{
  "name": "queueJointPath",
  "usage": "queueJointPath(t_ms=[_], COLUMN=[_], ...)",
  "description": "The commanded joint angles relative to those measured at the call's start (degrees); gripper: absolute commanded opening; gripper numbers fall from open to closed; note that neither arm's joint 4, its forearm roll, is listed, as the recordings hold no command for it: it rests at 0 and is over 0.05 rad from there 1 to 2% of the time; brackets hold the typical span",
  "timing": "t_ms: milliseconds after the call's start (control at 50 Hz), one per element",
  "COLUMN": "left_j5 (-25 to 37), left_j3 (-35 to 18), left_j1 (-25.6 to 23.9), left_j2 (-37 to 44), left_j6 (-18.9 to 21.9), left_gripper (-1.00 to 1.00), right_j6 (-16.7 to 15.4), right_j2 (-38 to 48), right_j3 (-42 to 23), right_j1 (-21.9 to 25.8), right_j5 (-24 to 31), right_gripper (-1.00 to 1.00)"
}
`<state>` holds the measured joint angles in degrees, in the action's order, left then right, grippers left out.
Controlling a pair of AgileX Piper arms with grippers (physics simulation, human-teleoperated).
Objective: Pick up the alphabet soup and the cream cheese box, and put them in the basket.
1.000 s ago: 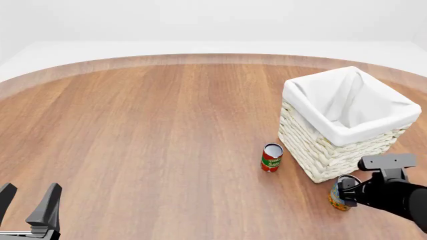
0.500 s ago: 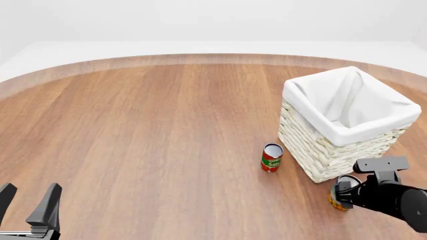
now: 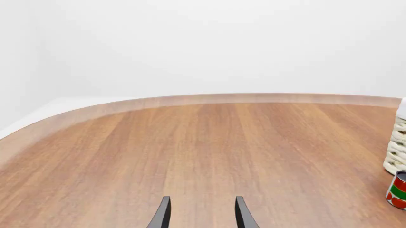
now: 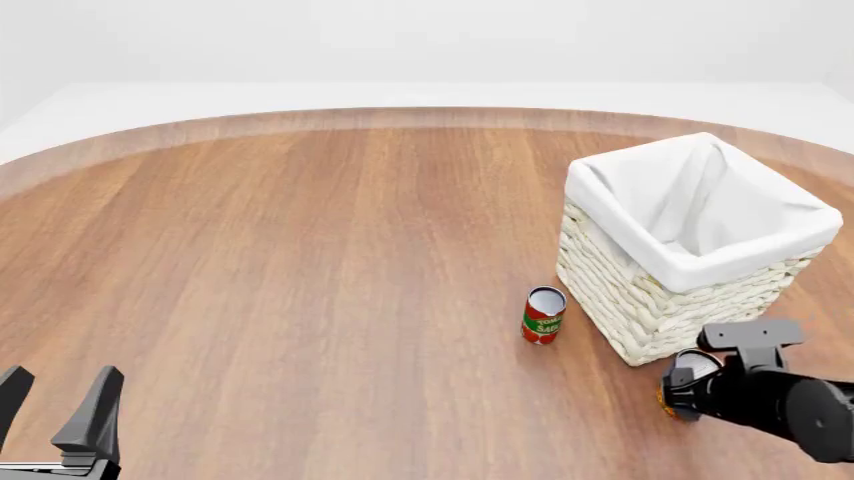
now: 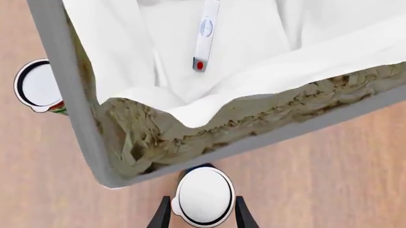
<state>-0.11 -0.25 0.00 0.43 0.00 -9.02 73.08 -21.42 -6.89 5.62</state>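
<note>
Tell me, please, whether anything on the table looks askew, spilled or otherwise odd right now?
Nothing stands out. The basket stands upright with its liner over the rim, a flat white box lying inside. The red-and-green can stands upright beside it, and the soup can stands upright between the right gripper fingers.

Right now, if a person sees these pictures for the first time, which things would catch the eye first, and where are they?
The big wicker basket with its white liner stands at the table's right side. Close in front of it, the right gripper has its fingers on both sides of the alphabet soup. A red-and-green can stands alone just left of the basket, while the left gripper waits open at the near left.
</note>
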Motion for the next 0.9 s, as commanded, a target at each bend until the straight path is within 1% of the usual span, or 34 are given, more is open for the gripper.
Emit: queueJointPath(t_ms=[20,200,220,400,600,720,900], left_j5=[0.0,0.0,0.0,0.0,0.0,0.0,0.0], left_j3=[0.0,0.0,0.0,0.0,0.0,0.0,0.0], left_j1=[0.0,0.0,0.0,0.0,0.0,0.0,0.0], left_j2=[0.0,0.0,0.0,0.0,0.0,0.0,0.0], left_j6=[0.0,0.0,0.0,0.0,0.0,0.0,0.0], left_gripper=[1.0,1.0,1.0,1.0,1.0,1.0,1.0], right_j6=[-0.07,-0.06,0.16,0.18,0.61,0.74,0.43], right_j2=[2.19,2.42,1.9,-0.36,-5.25,-8.65,-15.72], right_j3=[0.67,1.45,1.8,2.11,2.49,2.21,0.69], right_j1=[-0.11,0.26,0.42,0.74,1.45,1.69,1.22], right_j5=[-2.29,-3.08,-3.32,-1.88,1.81,4.97,12.07], right_gripper=[1.0,1.0,-1.0,-1.0,-1.0,-1.0,-1.0])
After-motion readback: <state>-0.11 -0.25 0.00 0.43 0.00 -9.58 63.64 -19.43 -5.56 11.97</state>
